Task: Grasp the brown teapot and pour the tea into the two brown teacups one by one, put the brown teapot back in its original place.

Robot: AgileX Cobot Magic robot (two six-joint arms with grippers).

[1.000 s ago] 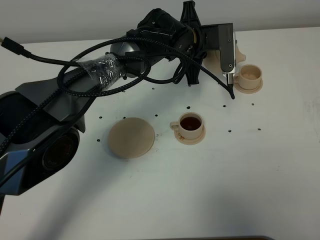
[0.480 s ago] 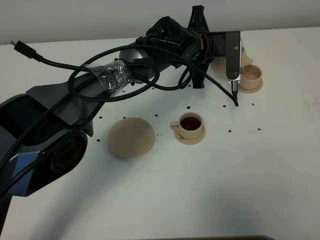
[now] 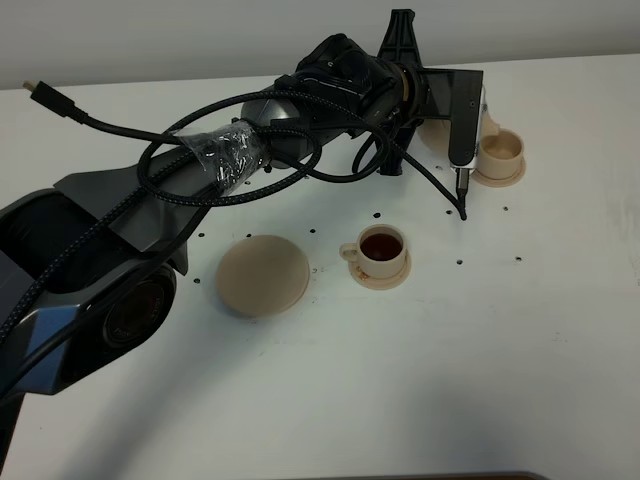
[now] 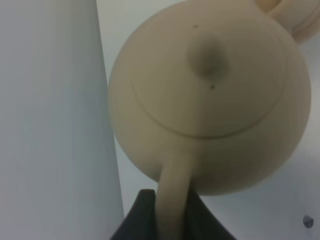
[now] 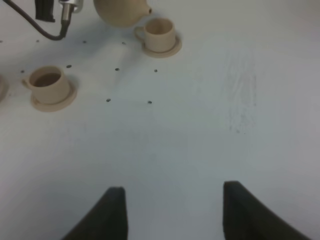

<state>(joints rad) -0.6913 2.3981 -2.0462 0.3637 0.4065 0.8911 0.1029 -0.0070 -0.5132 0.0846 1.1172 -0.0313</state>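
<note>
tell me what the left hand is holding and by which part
The squat beige ceramic teapot, gripped by its loop handle in the left hand.

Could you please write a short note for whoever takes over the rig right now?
Grippers: the left gripper is shut on the handle of the brown teapot, held up beside the far teacup, spout toward it. The right gripper is open, holding nothing, above the table.
Done: the near teacup holds dark tea.
Left: the far teacup looks unfilled; pour it, then set the pot on the large saucer.
</note>
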